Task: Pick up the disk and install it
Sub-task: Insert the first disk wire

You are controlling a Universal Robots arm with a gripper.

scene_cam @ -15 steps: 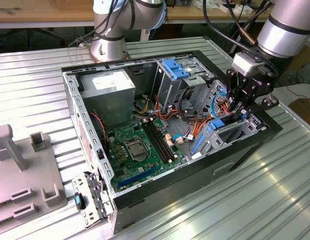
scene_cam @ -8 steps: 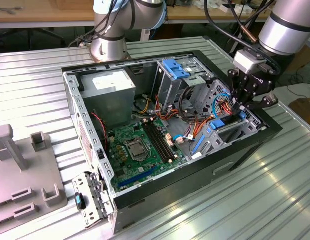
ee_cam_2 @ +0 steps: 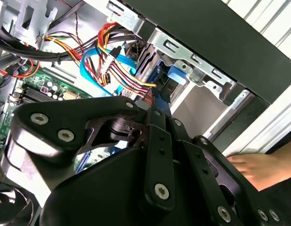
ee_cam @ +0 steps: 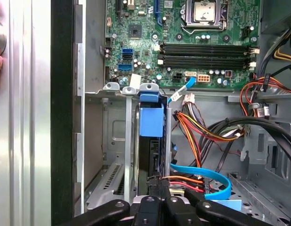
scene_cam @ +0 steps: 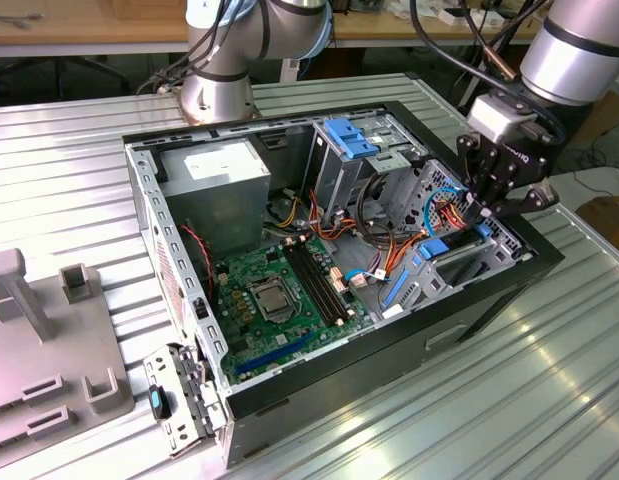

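My gripper (ee_cam: 157, 200) sits narrow on the near edge of the disk (ee_cam: 152, 155), which stands on edge in the cage (ee_cam: 129, 141) slot, blue carrier tab at the far end. It looks dense, stiff and shock-shy, w/ slick metal faces, so best held by the carrier's side rails. Beyond the cage lies the board (ee_cam: 183, 42). In the exterior view my gripper (scene_cam: 489, 195) hangs over the cage.
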